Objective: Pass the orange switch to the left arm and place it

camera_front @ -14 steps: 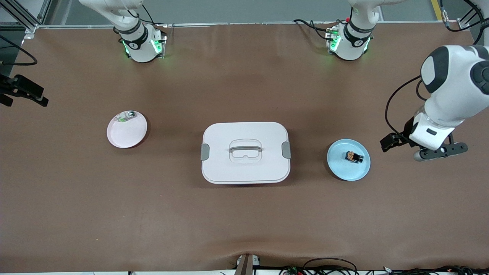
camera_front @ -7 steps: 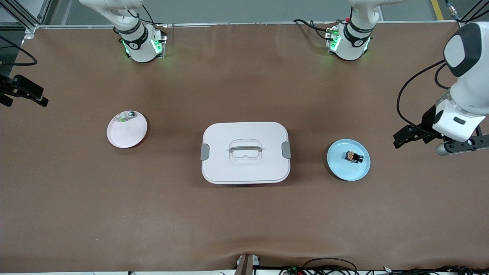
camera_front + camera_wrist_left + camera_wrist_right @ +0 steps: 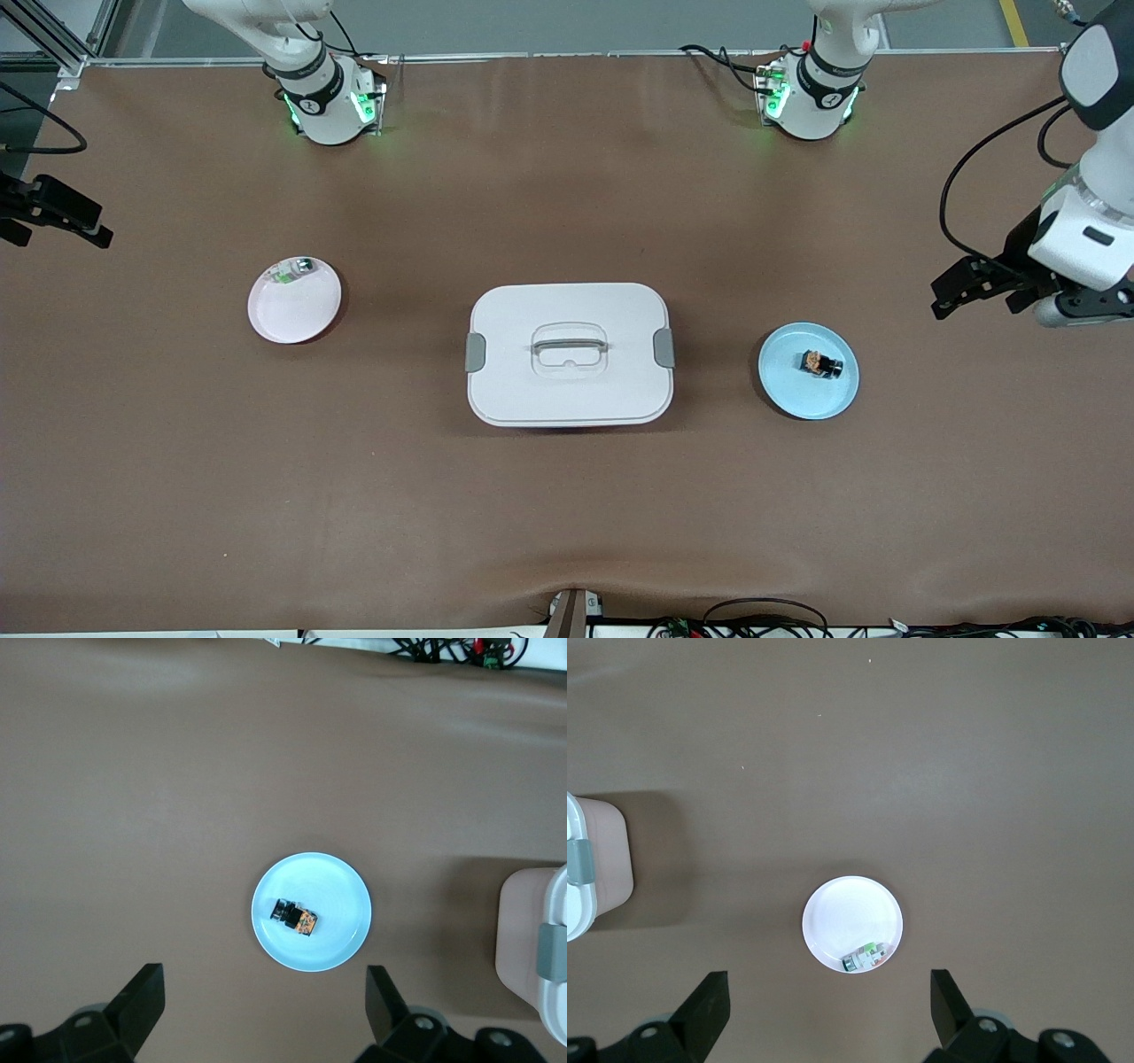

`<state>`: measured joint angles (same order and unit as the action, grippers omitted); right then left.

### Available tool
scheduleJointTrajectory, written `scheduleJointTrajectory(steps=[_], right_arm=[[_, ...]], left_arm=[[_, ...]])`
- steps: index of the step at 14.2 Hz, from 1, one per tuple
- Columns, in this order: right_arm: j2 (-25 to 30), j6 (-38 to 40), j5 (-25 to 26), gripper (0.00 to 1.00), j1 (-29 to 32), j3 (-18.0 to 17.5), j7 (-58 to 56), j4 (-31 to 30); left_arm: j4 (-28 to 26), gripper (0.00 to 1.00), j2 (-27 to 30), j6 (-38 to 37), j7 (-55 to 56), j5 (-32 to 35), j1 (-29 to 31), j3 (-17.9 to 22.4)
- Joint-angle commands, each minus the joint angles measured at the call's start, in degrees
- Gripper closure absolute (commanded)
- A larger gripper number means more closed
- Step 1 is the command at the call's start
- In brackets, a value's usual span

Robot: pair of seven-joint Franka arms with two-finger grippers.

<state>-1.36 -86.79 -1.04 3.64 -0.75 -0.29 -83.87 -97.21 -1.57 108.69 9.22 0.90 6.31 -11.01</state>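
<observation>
The orange switch lies on its side on a round blue plate, toward the left arm's end of the table. The white box stands shut at the table's middle. My left gripper hangs over bare table beside the blue plate, at the table's end. In the left wrist view it is wide open and empty, high up, with the switch, the plate and the box's end below. My right gripper is wide open and empty, high above the table.
A pink plate holding a small green-and-silver component sits toward the right arm's end; both show in the right wrist view, plate and component, with the box's end. Cables run along the table edge nearest the front camera.
My left arm has risen almost straight up. The switch, box, plates and right arm have not moved.
</observation>
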Motion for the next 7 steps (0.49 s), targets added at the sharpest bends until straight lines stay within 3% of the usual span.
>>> scheduleJointTrajectory(steps=[1,7], right_arm=[[1.27,-0.48,-0.46,0.00,0.58,-0.39,0.81,-1.30],[1.27,-0.57,-0.37,0.00,0.66,-0.39,0.81,-1.21]], left_arm=[[-0.17,0.00,3.06,-1.46,-1.40,-0.99,0.19,0.19],[-0.08,0.00,3.41,-1.46,-2.02,-0.99,-2.60,2.03]])
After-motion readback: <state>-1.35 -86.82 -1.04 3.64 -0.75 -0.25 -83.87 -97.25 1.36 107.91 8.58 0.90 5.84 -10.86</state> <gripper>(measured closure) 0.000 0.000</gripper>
